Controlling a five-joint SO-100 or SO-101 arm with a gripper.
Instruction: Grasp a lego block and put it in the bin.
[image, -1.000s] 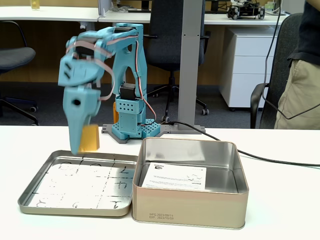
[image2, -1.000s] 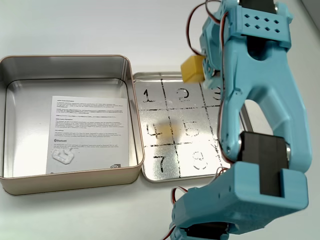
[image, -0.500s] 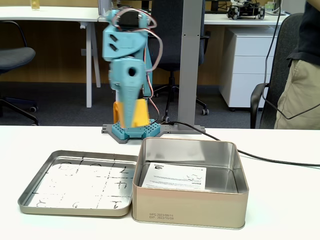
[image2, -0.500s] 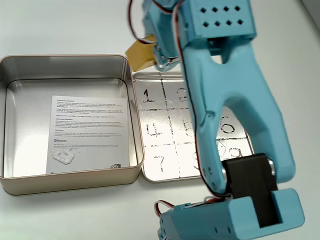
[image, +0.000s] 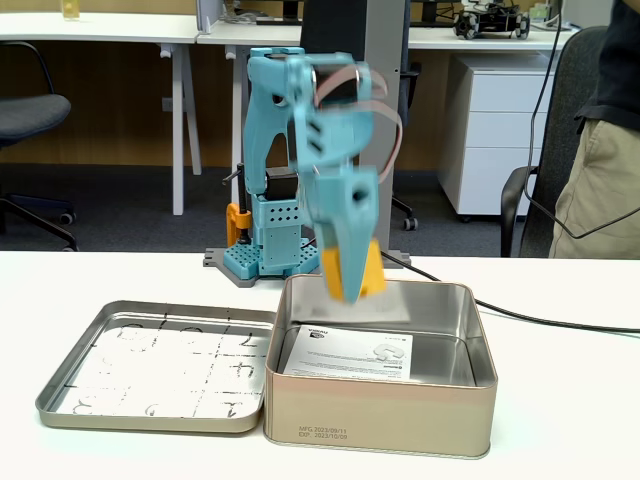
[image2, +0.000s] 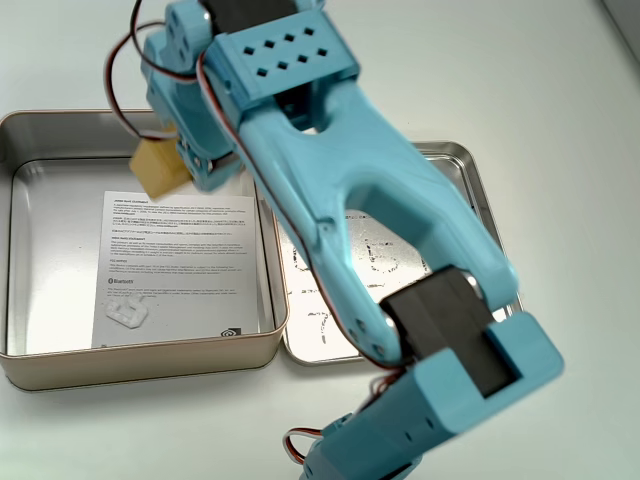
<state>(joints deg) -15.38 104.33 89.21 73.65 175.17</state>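
One yellow block sits clamped in the gripper above the bin; best to lower slightly, centre, then release.

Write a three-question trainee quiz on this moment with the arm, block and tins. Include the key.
1. True or false: the lego block is lying on the floor of the bin.
2. Which container does the gripper hang over? A) the shallow numbered tray B) the deep bin C) neither
3. Fill in: inside the bin lies a white paper ____.

Key
1. False. The block is clamped between the fingers, above the bin.
2. B. Both fixed views place the gripper and block over the bin's opening.
3. Label, a printed sheet on the bin floor.
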